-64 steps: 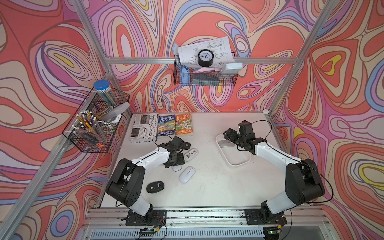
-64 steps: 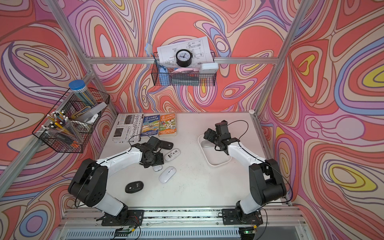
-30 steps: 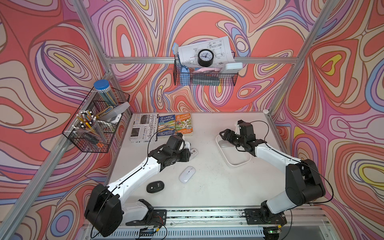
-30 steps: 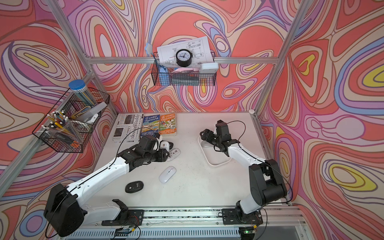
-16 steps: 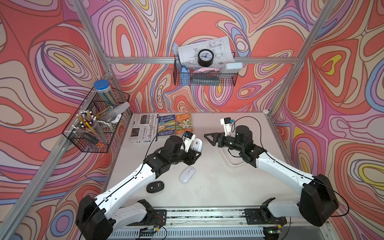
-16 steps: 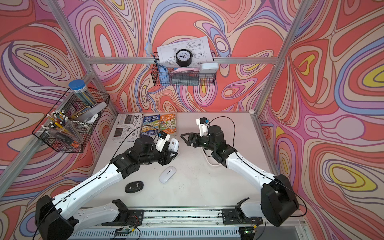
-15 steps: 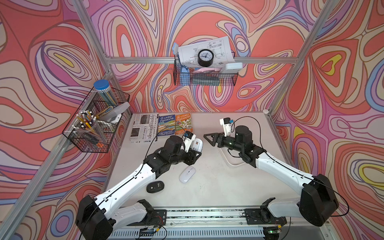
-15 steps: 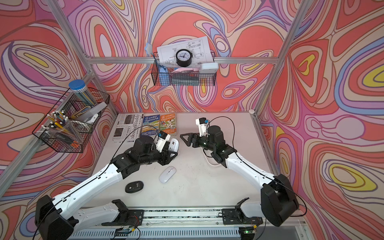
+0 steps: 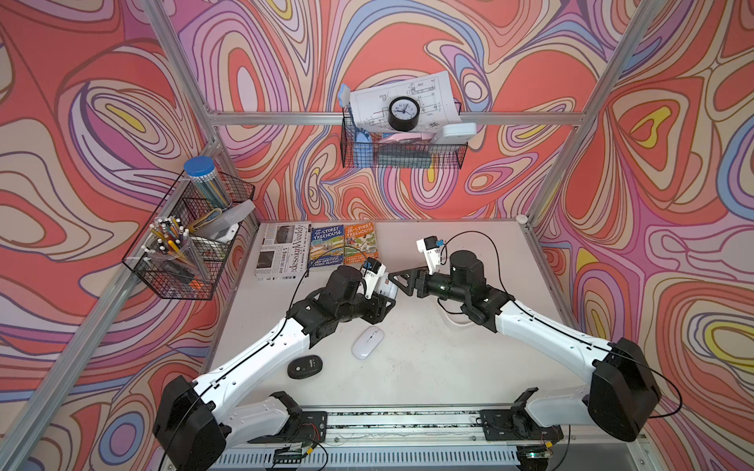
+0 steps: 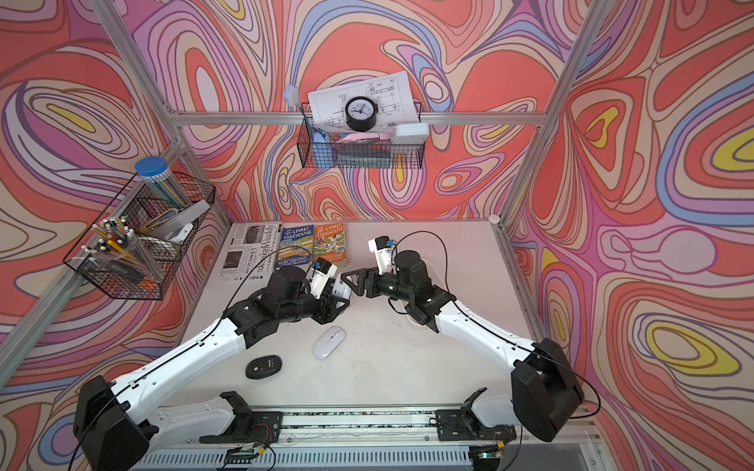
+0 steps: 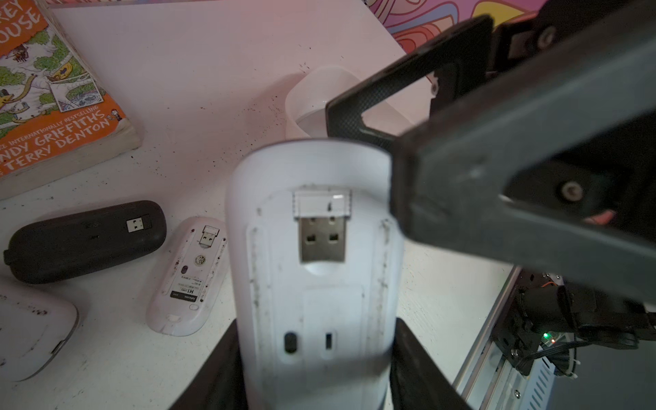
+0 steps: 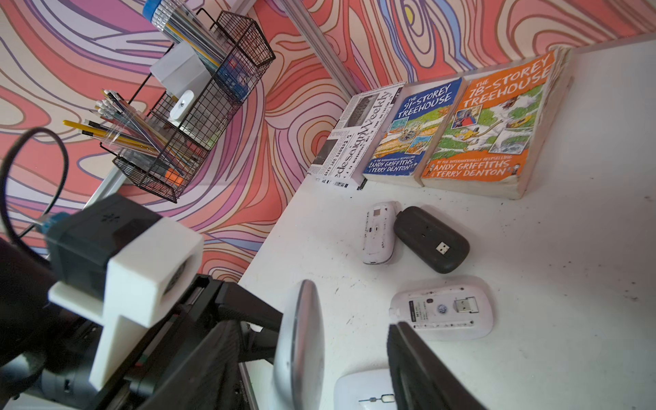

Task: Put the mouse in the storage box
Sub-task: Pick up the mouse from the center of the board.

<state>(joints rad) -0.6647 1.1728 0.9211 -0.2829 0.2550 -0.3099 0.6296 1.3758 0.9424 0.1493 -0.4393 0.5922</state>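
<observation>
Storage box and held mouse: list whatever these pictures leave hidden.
- storage box: in both top views the right arm covers all but a sliver; in the left wrist view the right gripper blocks part. Contents only partly seen.
- held mouse: button side unseen; left wrist view shows its underside, right wrist view its edge, top views too small.
</observation>
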